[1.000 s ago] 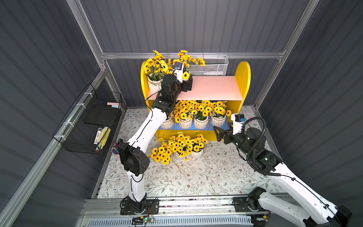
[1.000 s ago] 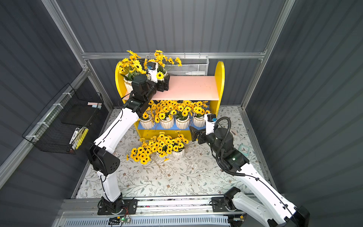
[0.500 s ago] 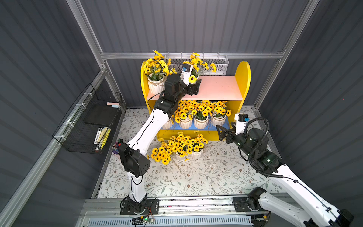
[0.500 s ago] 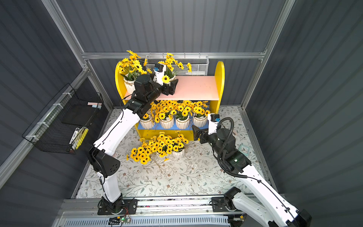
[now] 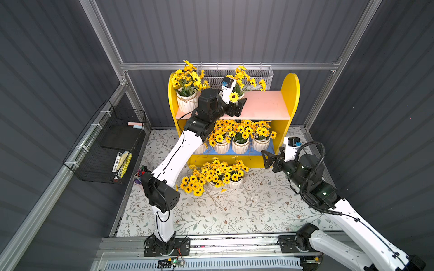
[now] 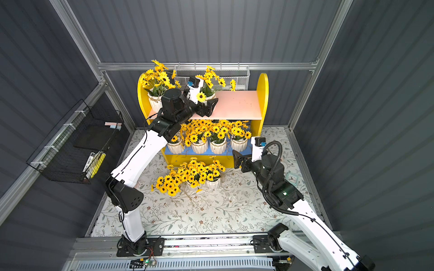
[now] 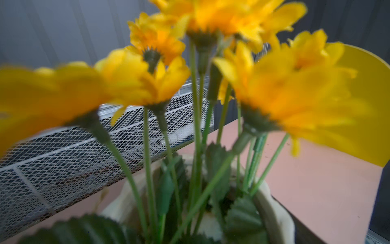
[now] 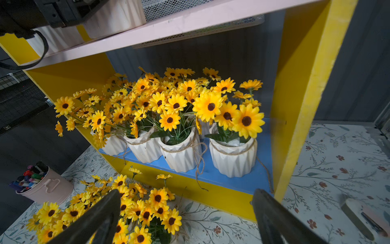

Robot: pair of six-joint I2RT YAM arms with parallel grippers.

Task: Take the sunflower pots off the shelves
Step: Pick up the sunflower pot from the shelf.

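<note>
- No text, label, brand or number can be read in any view.
- A white marker (image 5: 116,162) in the black wire basket (image 5: 94,169) carries dark print along its side, too small to make out.

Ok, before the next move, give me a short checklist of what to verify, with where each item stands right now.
1. Right gripper open and empty: ok.
2. Right gripper faces the lower shelf with the lower pots unobstructed ahead: ok.
3. Left gripper has a top-shelf pot between its fingers: ok.
4. That grip is firm: cannot tell.
5. No loose string to snag: not ok, twine hangs over the lower shelf's edge.
6. Bare mat in front of the pots already down: ok.
</note>
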